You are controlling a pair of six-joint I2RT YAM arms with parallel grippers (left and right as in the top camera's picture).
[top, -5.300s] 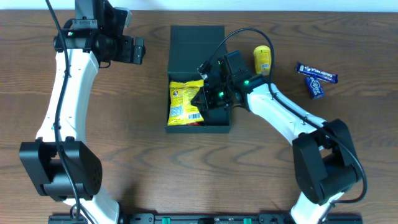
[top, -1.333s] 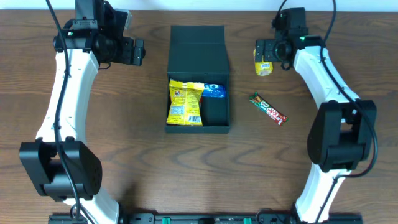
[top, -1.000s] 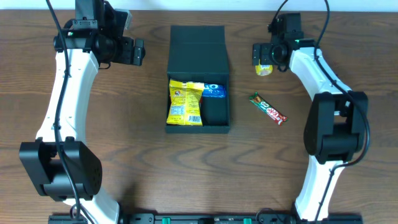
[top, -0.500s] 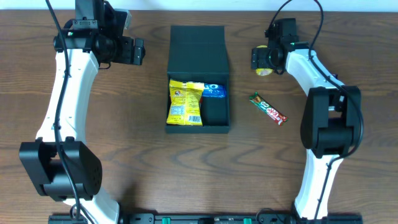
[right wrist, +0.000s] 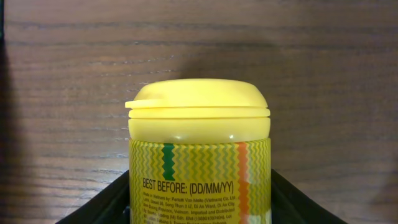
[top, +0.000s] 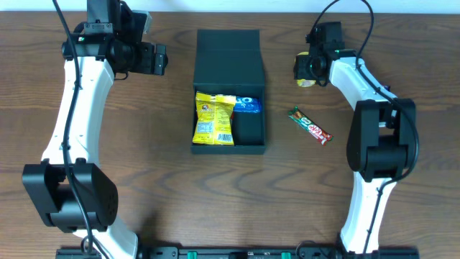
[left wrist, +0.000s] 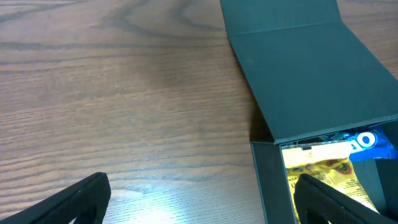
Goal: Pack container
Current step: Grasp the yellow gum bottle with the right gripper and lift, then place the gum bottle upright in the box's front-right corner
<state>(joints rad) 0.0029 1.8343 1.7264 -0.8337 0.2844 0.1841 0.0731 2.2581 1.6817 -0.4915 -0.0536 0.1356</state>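
Observation:
The container (top: pixel 250 133), a dark box, lies mid-table with its flap lid (top: pixel 228 56) folded back. A yellow snack packet (top: pixel 214 119) and a blue packet (top: pixel 246 105) lie inside. My right gripper (top: pixel 306 68) is at the back right, over a yellow lidded canister (top: pixel 307 81). In the right wrist view the canister (right wrist: pixel 199 143) fills the space between the jaws, and my right gripper (right wrist: pixel 200 208) has both fingers against its sides. My left gripper (top: pixel 162 59) hangs open left of the lid; in its wrist view the left gripper (left wrist: pixel 199 200) is over bare wood beside the container (left wrist: pixel 298 74).
A red and green candy bar (top: pixel 310 125) lies on the wood right of the container. The table's far edge runs just behind both grippers.
The right gripper has come down over the yellow canister and its jaws have closed in on the canister's sides. The left arm and the container have not moved.

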